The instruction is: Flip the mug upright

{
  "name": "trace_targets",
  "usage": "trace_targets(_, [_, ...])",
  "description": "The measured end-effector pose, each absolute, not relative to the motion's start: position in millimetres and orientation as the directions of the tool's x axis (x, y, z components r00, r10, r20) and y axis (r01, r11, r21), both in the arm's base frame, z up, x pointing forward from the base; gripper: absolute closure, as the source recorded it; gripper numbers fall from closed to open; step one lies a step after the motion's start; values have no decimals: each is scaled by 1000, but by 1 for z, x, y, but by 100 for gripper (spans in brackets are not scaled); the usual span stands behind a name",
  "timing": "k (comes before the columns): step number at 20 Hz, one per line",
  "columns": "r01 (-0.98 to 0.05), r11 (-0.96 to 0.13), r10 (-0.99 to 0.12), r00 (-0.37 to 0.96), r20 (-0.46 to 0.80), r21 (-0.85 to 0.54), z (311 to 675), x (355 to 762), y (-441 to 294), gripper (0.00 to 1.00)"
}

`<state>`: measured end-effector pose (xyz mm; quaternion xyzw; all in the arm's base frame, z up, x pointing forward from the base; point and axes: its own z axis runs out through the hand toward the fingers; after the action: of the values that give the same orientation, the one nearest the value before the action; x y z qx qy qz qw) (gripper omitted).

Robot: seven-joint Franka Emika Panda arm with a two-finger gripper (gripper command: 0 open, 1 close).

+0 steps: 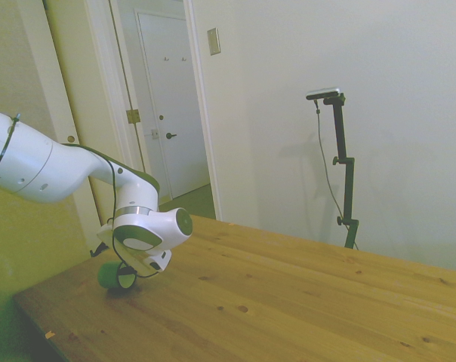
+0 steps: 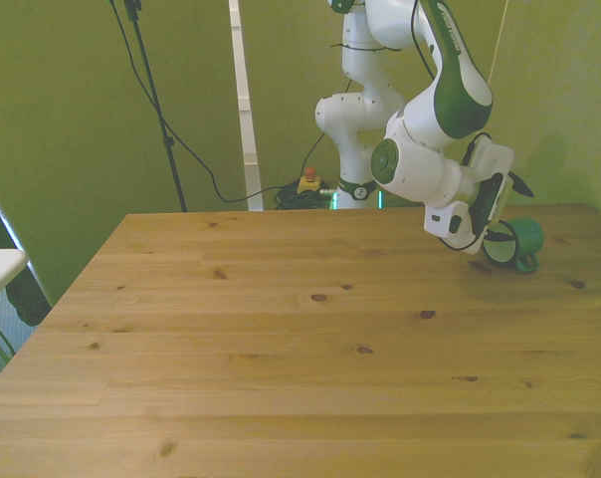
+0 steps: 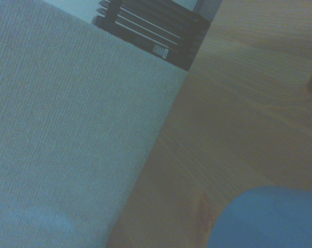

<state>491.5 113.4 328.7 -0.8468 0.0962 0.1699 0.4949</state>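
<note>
Knotty wooden table (image 2: 281, 329); glossy white plastic arm (image 2: 420, 164); teal mug (image 2: 519, 242).

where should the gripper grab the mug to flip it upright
Probably by the rim. The mug lies on its side near the table edge at the front view's right, handle low toward the camera. Coming from the open end avoids the handle; the gripper is already there.

Blurred wooden tabletop (image 3: 249, 119), pale ribbed surface (image 3: 68, 144) beside it, bluish rounded shape (image 3: 269, 219) — perhaps the mug
</note>
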Motion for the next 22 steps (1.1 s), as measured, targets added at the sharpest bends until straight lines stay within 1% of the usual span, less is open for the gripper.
trace_targets(12, [-344,-422,33,919,-394,-839,315,490,120,100])
trace_targets(22, [-358,-405,34,914,-405,-842,302,486,119,100])
